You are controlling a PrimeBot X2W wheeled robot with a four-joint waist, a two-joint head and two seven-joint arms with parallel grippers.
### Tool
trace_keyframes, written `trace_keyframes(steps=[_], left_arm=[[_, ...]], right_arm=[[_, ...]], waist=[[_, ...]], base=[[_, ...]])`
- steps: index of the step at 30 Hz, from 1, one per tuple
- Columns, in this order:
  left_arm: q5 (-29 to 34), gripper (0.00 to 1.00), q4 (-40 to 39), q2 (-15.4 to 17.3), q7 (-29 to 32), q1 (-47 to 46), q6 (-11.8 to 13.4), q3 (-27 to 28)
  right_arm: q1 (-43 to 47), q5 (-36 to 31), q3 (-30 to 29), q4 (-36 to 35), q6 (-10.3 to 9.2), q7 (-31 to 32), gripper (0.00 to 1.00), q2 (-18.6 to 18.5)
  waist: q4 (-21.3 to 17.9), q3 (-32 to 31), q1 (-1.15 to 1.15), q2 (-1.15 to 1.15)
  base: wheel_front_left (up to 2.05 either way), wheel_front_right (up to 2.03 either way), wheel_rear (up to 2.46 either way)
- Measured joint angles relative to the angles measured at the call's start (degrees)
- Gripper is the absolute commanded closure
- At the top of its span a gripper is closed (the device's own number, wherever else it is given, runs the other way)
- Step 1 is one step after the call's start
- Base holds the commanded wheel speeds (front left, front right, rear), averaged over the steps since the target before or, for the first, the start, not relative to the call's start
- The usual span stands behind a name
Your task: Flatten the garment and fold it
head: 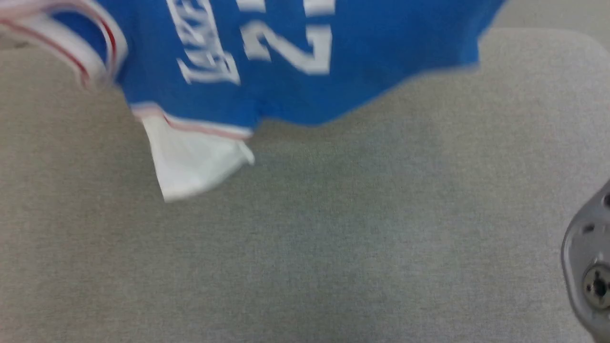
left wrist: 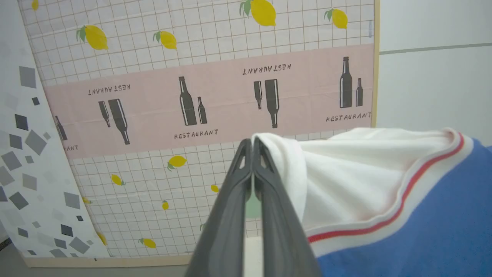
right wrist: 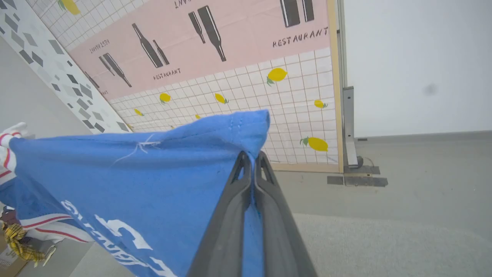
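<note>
2 claws, each clenched on the shirt (head: 286,85).
The left gripper (left wrist: 252,154) pinches the white sleeve (left wrist: 346,165), the right gripper (right wrist: 252,163) a blue corner; cloth hangs spread between them over the table (head: 333,238), likely for laying flat.

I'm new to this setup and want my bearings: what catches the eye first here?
The bright blue garment with white lettering stands out, spread across the top of the head view above the grey table. Each wrist view shows it clamped: the left gripper shut on a white sleeve, the right gripper on a blue corner. Behind both stands a panel printed with lemons and bottles.
</note>
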Motion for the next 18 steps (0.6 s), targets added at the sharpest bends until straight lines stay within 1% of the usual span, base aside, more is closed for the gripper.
trace_keyframes(steps=[2,5,6,8,10,12,15,18], left_arm=[[3.3,1.0,3.3,0.7,-0.5,-6.1,0.3,-1.0],[5.7,1.0,7.9,0.5,-1.9,-13.8,1.6,-1.2],[5.7,1.0,9.1,0.0,-2.9,-15.9,2.2,-0.9],[7.6,1.0,11.4,-0.4,-5.8,-20.5,2.6,-1.5],[9.5,1.0,13.0,-0.9,-9.5,-23.6,3.7,-1.6],[9.6,1.0,14.6,-2.4,-14.1,-26.2,6.0,-0.2],[10.5,1.0,16.9,-3.2,-17.7,-28.0,6.1,-0.9],[10.5,1.0,19.8,-4.0,-20.0,-27.9,5.5,-1.1]], right_arm=[[-4.9,-1.7,0.6,4.1,0.0,-5.0,1.0,0.1],[-11.4,-2.9,1.0,9.7,0.0,-12.2,1.0,0.3],[-13.1,-3.1,1.2,11.1,0.02,-14.4,1.0,0.3],[-17.2,-3.3,1.3,15.3,0.02,-19.7,1.0,0.4],[-20.3,-4.2,1.7,18.5,0.02,-24.7,1.0,0.4],[-23.4,-4.3,1.7,22.1,0.04,-30.2,1.0,0.5],[-26.4,-4.4,1.9,26.5,0.04,-36.0,1.0,0.4],[-27.3,-4.0,1.8,30.8,0.04,-38.8,1.0,0.4]], waist=[[-0.3,1.9,0.0,0.0],[-0.7,4.6,0.01,0.0],[-0.9,5.4,0.0,0.0],[-1.2,7.3,0.01,0.0],[-1.5,9.0,0.01,0.0],[-1.7,10.7,0.01,0.0],[-1.9,12.9,0.01,0.0],[-1.8,14.7,0.01,0.0]], base=[[0.0,0.0,0.0],[0.0,0.0,0.0],[0.0,0.0,0.0],[0.0,0.0,0.0],[0.0,0.0,0.0],[0.0,0.0,0.0],[0.0,0.0,0.0],[0.0,0.0,0.0]])
